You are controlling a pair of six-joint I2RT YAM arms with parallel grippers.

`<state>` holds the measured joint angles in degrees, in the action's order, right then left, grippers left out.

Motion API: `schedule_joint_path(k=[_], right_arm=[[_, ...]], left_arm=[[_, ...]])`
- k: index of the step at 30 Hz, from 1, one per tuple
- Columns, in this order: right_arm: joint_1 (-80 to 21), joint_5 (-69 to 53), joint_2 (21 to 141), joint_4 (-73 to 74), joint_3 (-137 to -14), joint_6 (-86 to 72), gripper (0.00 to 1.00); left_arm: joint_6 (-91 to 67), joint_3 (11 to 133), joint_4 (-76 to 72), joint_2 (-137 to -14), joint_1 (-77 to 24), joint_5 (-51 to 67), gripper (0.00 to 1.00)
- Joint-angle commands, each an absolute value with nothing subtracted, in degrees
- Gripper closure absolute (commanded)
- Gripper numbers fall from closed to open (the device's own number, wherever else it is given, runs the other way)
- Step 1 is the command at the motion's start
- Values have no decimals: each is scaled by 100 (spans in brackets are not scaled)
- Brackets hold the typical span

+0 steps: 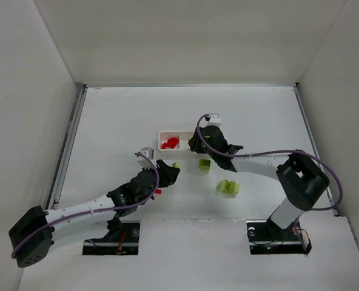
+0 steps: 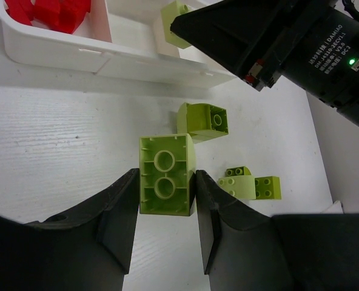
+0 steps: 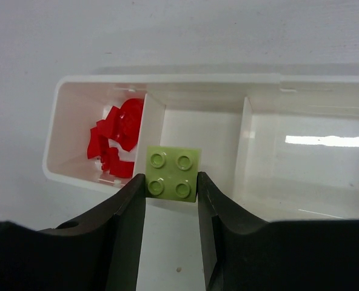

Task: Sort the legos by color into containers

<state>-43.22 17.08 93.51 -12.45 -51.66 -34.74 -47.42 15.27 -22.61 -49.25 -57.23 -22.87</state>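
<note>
Left pincer (image 2: 166, 182), right pincer (image 3: 170, 182) each grip 1 green lego (image 2: 166, 160); red legos (image 3: 116, 139) occupy 1 container (image 3: 61, 124).

Left fingers (image 2: 116, 218) clamped, right fingers (image 3: 126, 225) clamped

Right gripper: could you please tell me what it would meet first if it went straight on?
Probably the tray's middle compartment; the right gripper, shut on a yellow-green brick, points just past its near wall. Depth is unclear.

The tray (image 1: 165, 133) sits mid-tabletop (image 1: 119, 121); a heap of bricks (image 1: 170, 143) lies in its left compartment, and loose bricks (image 1: 228, 187) lie on the tabletop before it, toward the right.
</note>
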Motion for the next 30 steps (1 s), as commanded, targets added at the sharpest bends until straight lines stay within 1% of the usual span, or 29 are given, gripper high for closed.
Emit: schedule_joint_path(k=[1,4,8,9,11,14,16,18,20,22,26,30], right_arm=[[-4355,1696,9448,-1327,-5519,-3375,69],[-4346,1705,9518,-1336,-5607,-3375,64],[-4355,1714,9440,-1345,-5643,-3366,49],[-4355,1714,9379,-1345,-5634,-3358,47],[-4355,1740,9212,-1345,-5564,-3322,45],[-4355,1802,8834,-1406,-5310,-3314,45],[-4355,1811,8562,-1476,-5108,-3305,48],[-4329,1819,8228,-1512,-4862,-3305,54],[-4311,1907,7815,-1555,-4510,-3305,64],[-4311,2003,7420,-1582,-4142,-3305,69],[-4328,2127,6576,-1591,-3324,-3410,69],[-4486,2258,5811,-1433,-2682,-3550,64]], left_arm=[[-4606,1643,-2250,-4781,-5770,-2435,74],[-4640,1617,-2241,-4755,-5779,-2496,74],[-4544,1766,-2206,-4878,-5779,-2496,74],[-4492,1793,-2258,-4921,-5779,-2496,74],[-4456,1915,-2285,-5027,-5717,-2496,74],[-4281,2223,-2294,-5316,-5682,-2470,74],[-4088,2416,-2381,-5571,-5691,-2522,74],[-3982,2627,-2513,-5878,-5638,-2540,74],[-3824,2960,-2593,-6282,-5559,-2514,74],[-3622,3286,-2610,-6678,-5471,-2540,74],[-3393,3936,-2681,-7556,-5094,-2461,73],[-3095,4516,-2663,-8427,-4830,-2426,72]])
